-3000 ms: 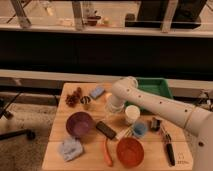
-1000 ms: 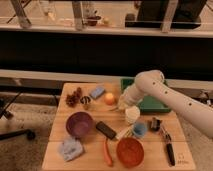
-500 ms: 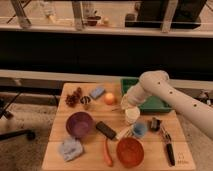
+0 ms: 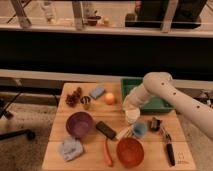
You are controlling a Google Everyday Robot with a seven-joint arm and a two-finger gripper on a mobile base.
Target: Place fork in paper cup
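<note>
One broad wooden tabletop [image 4: 92,156] fills the lower half of the camera view, and it is crowded. Reaching in over it from the right is the white robot arm [image 4: 161,88], bent down toward the middle of the surface. Behind the arm's wrist, at the far right of the tabletop, sits a green tray [image 4: 151,104], partly hidden by the arm.

On to the bowls: a purple bowl [image 4: 80,124] sits left of centre, and an orange-red bowl [image 4: 130,151] is at the front edge. A grey-blue cloth [image 4: 70,148] lies crumpled at the front left. A black-handled tool [image 4: 169,148] lies along the right edge, a slim orange item [image 4: 108,151] lies just left of the orange-red bowl, and a black block [image 4: 106,129] lies between the two bowls.

Now the end effector [image 4: 129,107]: it hangs right over the paper cup [image 4: 132,116], and whether it is open or closed I cannot tell. The paper cup stands upright near the middle, just in front of the tray. A small blue cup [image 4: 139,130] stands just in front of it. A pale slim utensil [image 4: 124,133] lies beside the blue cup; I cannot tell whether it is the fork.

At the back sit a blue sponge [image 4: 97,92], an orange ball [image 4: 109,98] and a brown cluster [image 4: 74,97].
</note>
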